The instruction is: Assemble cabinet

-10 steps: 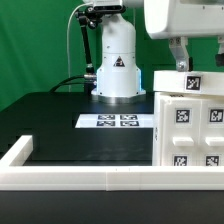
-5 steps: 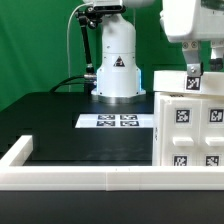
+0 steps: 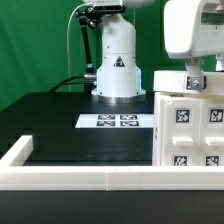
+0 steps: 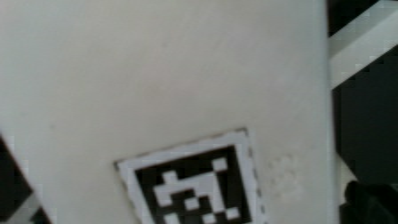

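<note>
Jaws hard to read, state unclear; gripper [image 3: 196, 72] hovering at cabinet [image 3: 190, 130] top, exterior view's right, near rail [image 3: 90, 177]. Judging grasping step underway; next move needing careful alignment.

Hanging at the exterior view's upper right with the white wrist housing pointing straight down, end effector [image 3: 196, 68] partly cut off, fingers too hidden to be showing any gap.

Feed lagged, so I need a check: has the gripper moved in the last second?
Yes. Against the fixed marker board, the gripper has shifted toward the exterior view's right and come lower over the cabinet.
</note>
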